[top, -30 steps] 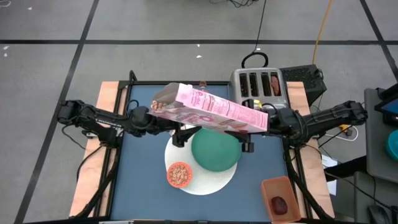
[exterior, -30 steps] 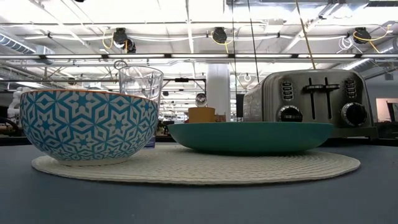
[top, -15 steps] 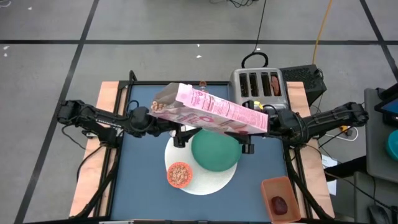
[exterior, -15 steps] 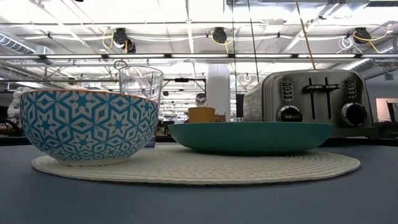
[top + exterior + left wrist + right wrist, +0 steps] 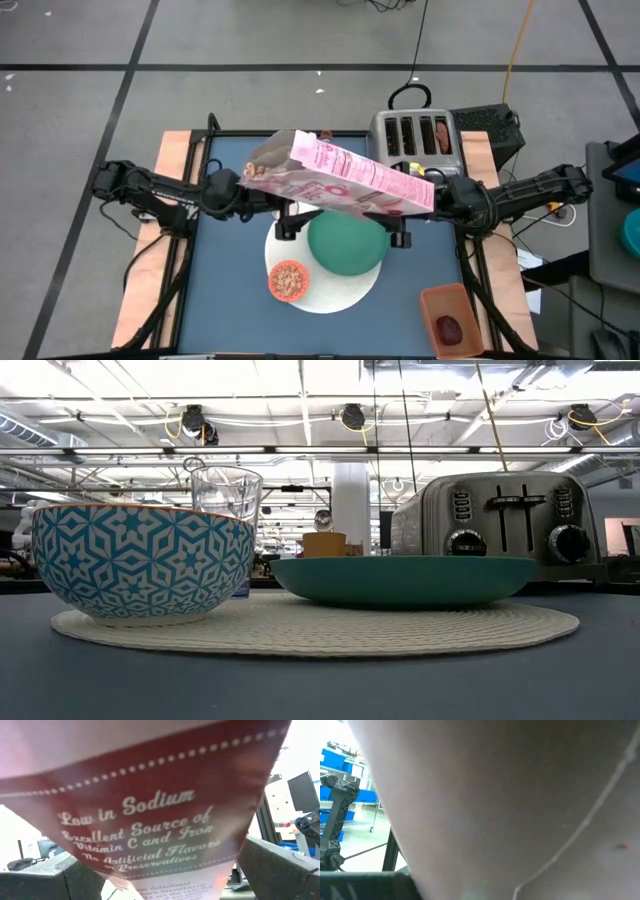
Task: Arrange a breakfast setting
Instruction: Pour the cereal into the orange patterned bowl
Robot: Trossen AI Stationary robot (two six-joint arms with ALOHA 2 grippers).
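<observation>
At the high view's centre, the left hand point(image 5: 283, 212) is open and the right hand point(image 5: 398, 220) pinches the tilted pink cereal box point(image 5: 345, 178) above the green plate point(image 5: 346, 243) and cereal bowl point(image 5: 288, 280) on the round white mat point(image 5: 330, 293).

Pink cereal box point(image 5: 345, 180), teal-green plate point(image 5: 346, 243), white mat point(image 5: 320, 626), bowl point(image 5: 140, 560) patterned blue-and-white outside, silver toaster point(image 5: 500, 520).

A big lab or workshop: high above the toaster point(image 5: 500, 525) run pipes and lights on the ceiling point(image 5: 300, 410), with grey floor point(image 5: 250, 90) around the table point(image 5: 230, 290).
</observation>
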